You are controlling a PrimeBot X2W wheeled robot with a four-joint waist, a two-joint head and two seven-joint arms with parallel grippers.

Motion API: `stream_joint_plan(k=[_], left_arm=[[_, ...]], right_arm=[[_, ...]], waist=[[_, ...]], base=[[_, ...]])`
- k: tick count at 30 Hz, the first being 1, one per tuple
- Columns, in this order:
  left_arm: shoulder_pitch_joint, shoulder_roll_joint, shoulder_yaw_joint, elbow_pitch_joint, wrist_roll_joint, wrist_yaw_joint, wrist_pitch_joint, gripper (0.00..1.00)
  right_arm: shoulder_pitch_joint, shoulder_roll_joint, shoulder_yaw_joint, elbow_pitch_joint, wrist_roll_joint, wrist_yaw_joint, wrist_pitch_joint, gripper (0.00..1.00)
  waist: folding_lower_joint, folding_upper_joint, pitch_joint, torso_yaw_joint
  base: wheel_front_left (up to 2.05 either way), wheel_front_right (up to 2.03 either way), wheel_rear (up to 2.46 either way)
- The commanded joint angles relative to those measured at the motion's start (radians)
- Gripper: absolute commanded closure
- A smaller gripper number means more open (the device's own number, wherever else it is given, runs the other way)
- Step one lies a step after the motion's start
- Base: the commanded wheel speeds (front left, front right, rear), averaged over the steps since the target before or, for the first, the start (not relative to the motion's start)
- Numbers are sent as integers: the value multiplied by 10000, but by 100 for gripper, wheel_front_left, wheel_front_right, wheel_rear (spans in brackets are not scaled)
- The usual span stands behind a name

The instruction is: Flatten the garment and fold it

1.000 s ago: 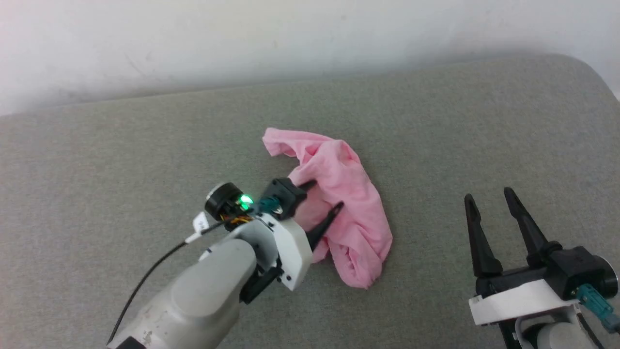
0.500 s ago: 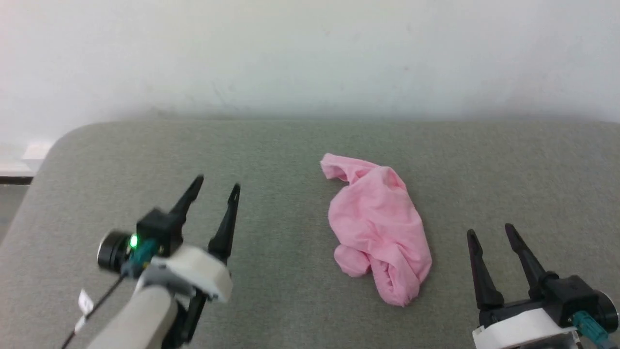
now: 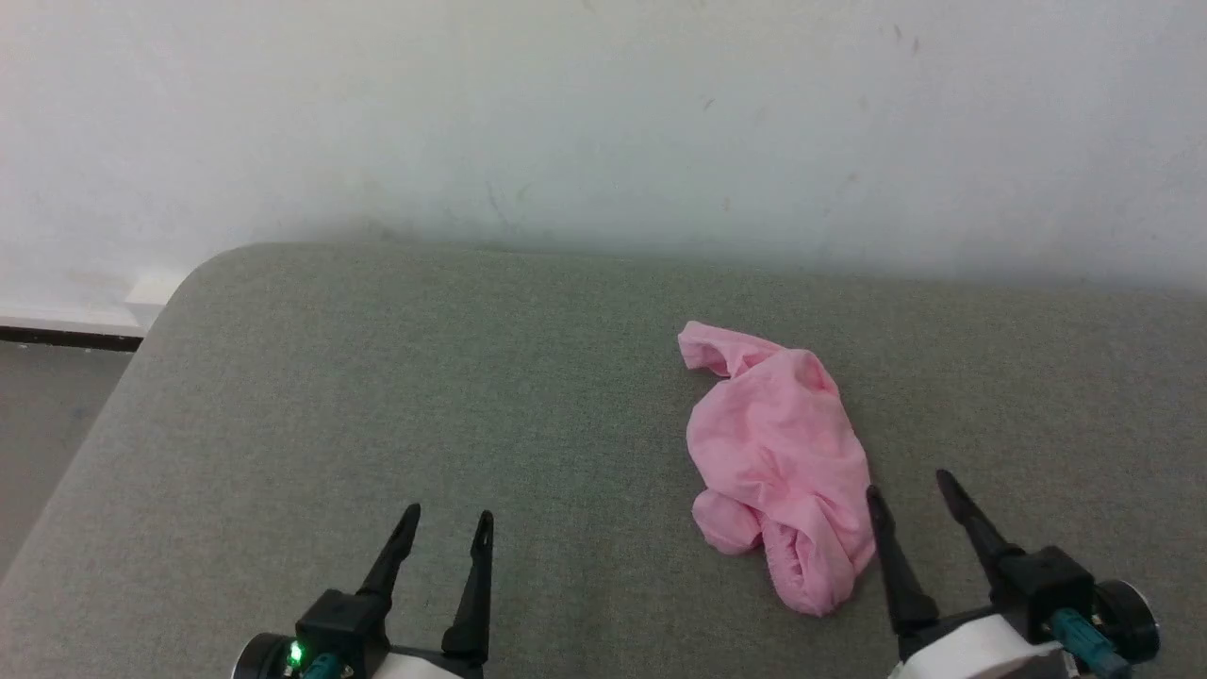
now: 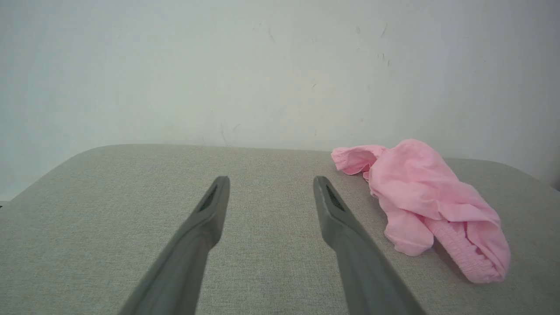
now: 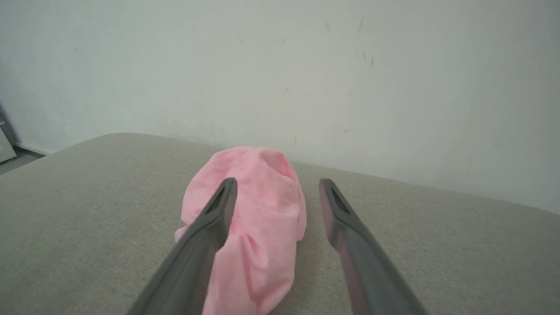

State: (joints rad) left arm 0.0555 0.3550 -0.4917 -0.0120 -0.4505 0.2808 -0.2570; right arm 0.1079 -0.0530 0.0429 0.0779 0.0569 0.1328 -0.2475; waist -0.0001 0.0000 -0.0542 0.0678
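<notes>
Here, garment (image 3: 778, 462) (crumpled) lies beside right tool (image 3: 907, 483).

A grey fabric cushion (image 3: 377, 396) fills the lower frame, a scuffed white wall (image 3: 603, 113) stands behind, and grey floor (image 3: 47, 424) shows at left.

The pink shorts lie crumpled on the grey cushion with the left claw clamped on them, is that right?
Not quite. The left claw is not clamped on them: it stands open and empty, apart from the pink shorts, as the head view shows. The shorts do lie crumpled on the grey cushion.
</notes>
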Motion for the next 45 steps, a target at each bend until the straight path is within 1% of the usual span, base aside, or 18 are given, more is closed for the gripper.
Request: stream_joint_plan(k=[1,3,6,9,12,15,17,20,26,27,28,33,35,38,41,45], left_arm=[[-47,-89,68,14,168,-189,-46,0],[-190,-189,78,117,295,-393,-46,0],[-448,-346,107,332,434,-657,-46,0],[-587,-561,160,564,522,-837,-46,0],[-660,-789,162,804,603,-1022,-46,0],[-740,-1019,159,992,699,-1191,-47,0],[-792,-1163,209,1107,753,-1286,-47,0],[-846,-1325,276,1249,860,-1421,-47,0],[-846,-1585,421,1454,1066,-1666,-47,0],[-839,-1621,446,1486,1097,-1694,-47,0],[-830,-1654,476,1517,1123,-1720,-47,0],[-653,-1730,704,1602,1204,-1817,-47,0],[-598,-1743,755,1646,1250,-1873,-47,0],[-524,-1769,901,1626,1295,-1901,-47,0],[-456,-1785,1031,1587,1353,-1939,-47,0],[-439,-1831,1128,1577,1449,-2029,-47,0]], right_arm=[[-141,21,226,47,-269,-21,388,0],[-498,-159,671,38,-457,-21,1233,0],[-1253,-763,1646,-8,-710,-21,2785,0],[-2132,-1263,2593,166,-676,-21,4339,0],[-2949,-1572,3211,722,-581,-21,5837,0],[-3689,-1865,3834,1442,-570,-21,6814,0],[-4105,-1945,4143,1919,-489,-21,7189,0],[-4638,-2065,4509,2599,-550,-21,7474,0],[-5288,-2105,4923,3844,-631,-21,7303,0],[-5347,-2080,4911,4002,-617,-21,7217,74],[-5393,-2033,4858,4114,-569,-21,7075,100],[-5525,-1612,4428,4157,-272,-21,6319,100],[-5474,-1346,4091,3909,133,-21,5936,100],[-5256,-866,3277,3230,1055,-21,5395,100],[-4874,-587,2514,2283,2079,-21,4963,100],[-3879,-334,713,1257,3295,-21,4571,100]], waist=[[1,0,121,129],[1,0,223,236],[1,0,420,457],[1,0,595,710],[1,0,764,1039],[1,0,915,1417],[1,0,999,1657],[1,0,1095,1963],[1,0,1156,2305],[1,0,1153,2327],[1,0,1139,2335],[1,0,961,2012],[1,0,849,1800],[1,0,723,1407],[1,0,676,936],[1,0,672,359]], base=[[0,0,0],[0,0,0],[0,0,0],[0,0,0],[0,0,0],[0,0,0],[0,0,0],[0,0,0],[0,0,0],[0,0,0],[0,0,0],[0,0,0],[0,0,0],[0,0,0],[0,0,0],[0,0,0]])
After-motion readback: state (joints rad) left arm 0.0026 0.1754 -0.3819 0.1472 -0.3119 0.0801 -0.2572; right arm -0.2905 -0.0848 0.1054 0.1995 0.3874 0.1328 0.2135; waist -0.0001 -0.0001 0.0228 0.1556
